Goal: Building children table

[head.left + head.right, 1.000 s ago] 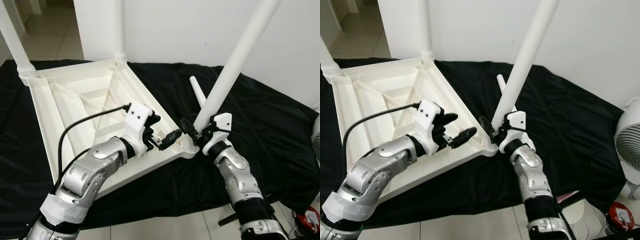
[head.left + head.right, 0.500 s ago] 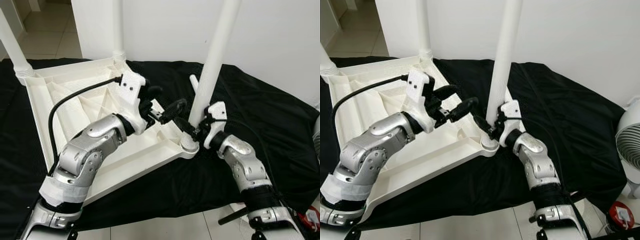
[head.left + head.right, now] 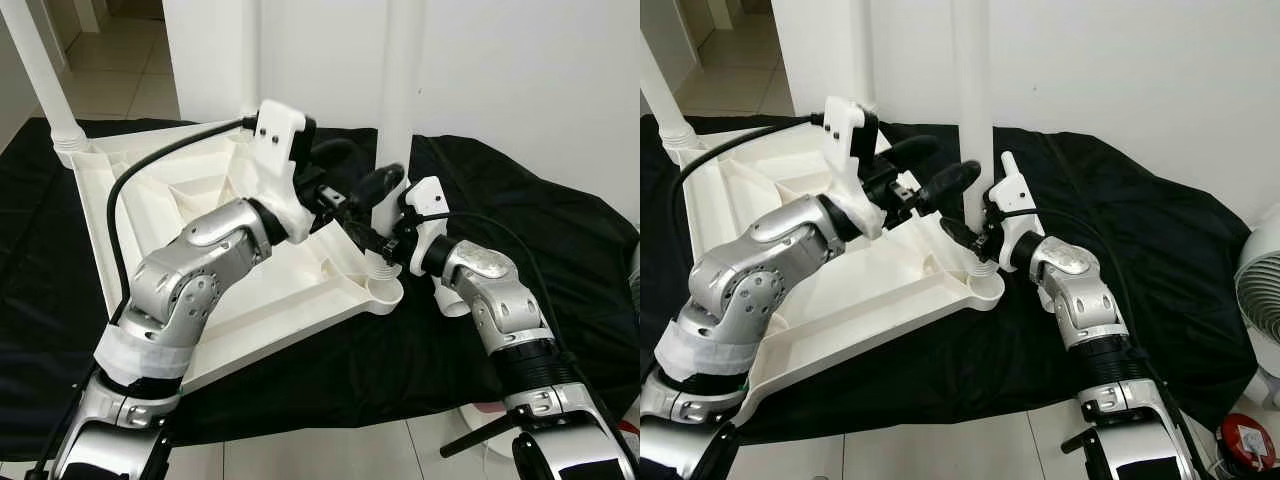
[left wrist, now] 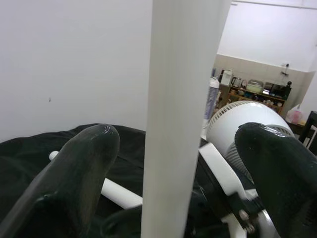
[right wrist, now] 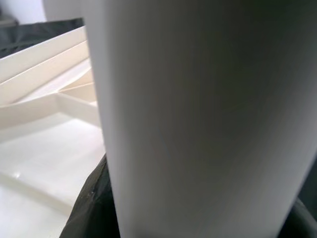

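At near centre, the right gripper apparently clamps the base of the upright white leg at the near-right corner socket of the inverted tabletop. Just behind, the left gripper spreads its fingers around that leg. Black cloth lies beneath.

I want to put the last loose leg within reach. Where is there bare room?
The black cloth between the right gripper and the fan lies bare. Bare tiles run along its near edge. The near corner socket is crowded: both grippers, left gripper included, surround the upright leg.
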Robot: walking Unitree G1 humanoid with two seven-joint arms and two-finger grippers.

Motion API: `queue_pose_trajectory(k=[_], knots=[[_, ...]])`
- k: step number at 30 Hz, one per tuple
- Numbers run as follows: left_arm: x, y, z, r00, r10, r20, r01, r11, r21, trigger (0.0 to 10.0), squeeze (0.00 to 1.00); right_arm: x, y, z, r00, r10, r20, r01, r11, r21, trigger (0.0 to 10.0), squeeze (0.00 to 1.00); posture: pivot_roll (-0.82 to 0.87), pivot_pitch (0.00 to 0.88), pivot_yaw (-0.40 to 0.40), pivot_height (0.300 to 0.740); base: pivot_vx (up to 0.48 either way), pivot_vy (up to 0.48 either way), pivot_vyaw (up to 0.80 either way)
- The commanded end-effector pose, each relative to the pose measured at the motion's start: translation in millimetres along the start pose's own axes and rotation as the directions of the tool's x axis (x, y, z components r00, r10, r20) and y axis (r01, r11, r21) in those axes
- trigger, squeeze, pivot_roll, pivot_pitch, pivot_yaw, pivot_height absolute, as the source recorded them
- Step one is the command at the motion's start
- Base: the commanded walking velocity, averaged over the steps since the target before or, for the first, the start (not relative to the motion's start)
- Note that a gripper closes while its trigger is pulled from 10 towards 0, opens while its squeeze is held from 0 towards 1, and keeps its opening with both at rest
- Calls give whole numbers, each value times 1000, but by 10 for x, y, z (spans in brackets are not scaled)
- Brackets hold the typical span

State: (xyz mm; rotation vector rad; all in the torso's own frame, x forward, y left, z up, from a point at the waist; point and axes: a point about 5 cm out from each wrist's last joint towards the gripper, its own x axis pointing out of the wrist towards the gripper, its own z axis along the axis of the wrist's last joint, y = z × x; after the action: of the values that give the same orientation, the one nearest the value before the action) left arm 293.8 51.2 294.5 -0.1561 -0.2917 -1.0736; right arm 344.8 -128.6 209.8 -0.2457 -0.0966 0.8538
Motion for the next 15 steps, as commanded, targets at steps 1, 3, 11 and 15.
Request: queue_pose_trajectory(k=[1, 3, 11, 15], knots=[[68, -66, 24, 992, -128, 3, 128, 991, 36, 10000, 0, -11, 1, 10, 999, 36, -30, -37, 999, -23, 10000, 0, 43, 19, -95, 740, 0, 0, 0], [91, -55, 37, 993, -122, 5, 122, 992, 41, 10000, 0, -17, 17, 5, 998, 55, -37, -56, 998, -26, 10000, 0, 42, 18, -95, 740, 0, 0, 0], [234, 41, 89, 999, -53, -12, 54, 995, 83, 10000, 0, -68, 73, -66, 989, 110, -95, -113, 993, -37, 10000, 0, 36, 17, -87, 740, 0, 0, 0], [266, 69, 60, 999, -28, -41, 31, 997, 71, 10000, 0, -73, 57, -65, 990, 99, -96, -103, 994, -32, 10000, 0, 32, 17, -80, 740, 0, 0, 0]])
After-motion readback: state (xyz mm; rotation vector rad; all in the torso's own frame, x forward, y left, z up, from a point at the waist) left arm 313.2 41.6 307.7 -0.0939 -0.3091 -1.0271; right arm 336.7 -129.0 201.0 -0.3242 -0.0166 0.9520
